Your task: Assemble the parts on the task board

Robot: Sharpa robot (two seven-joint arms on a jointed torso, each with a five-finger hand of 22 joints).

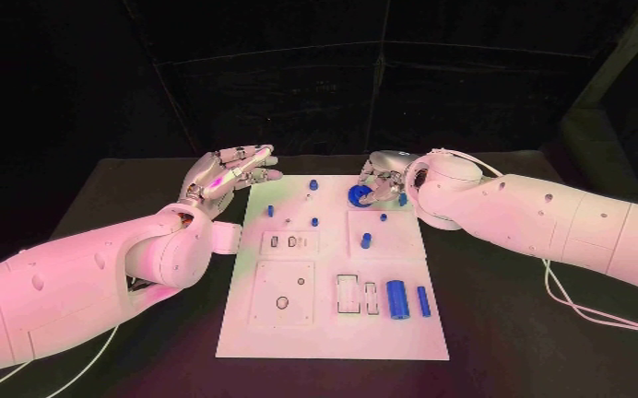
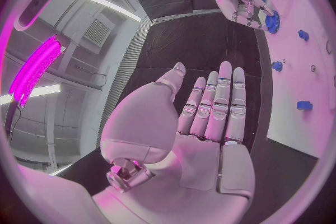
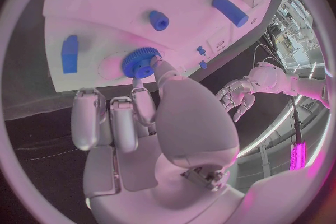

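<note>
The white task board (image 1: 333, 324) lies in the middle of the black table. At its far right, a blue gear (image 1: 359, 196) sits on the board, and my right hand (image 1: 382, 181) pinches it between thumb and a finger. The right wrist view shows the gear (image 3: 140, 63) over a round recess with my right hand (image 3: 140, 123) in front of it. My left hand (image 1: 237, 172) hovers open, fingers straight, beside the board's far left corner. In the left wrist view my left hand (image 2: 203, 117) holds nothing, and the gear (image 2: 271, 21) appears beyond it.
A thick blue cylinder (image 1: 395, 298) and a thin blue rod (image 1: 423, 300) lie at the board's near right. Small blue pegs (image 1: 313, 183) stand at the far end, and a blue block (image 1: 367, 241) sits mid-board. White cables (image 1: 585, 310) trail at the right.
</note>
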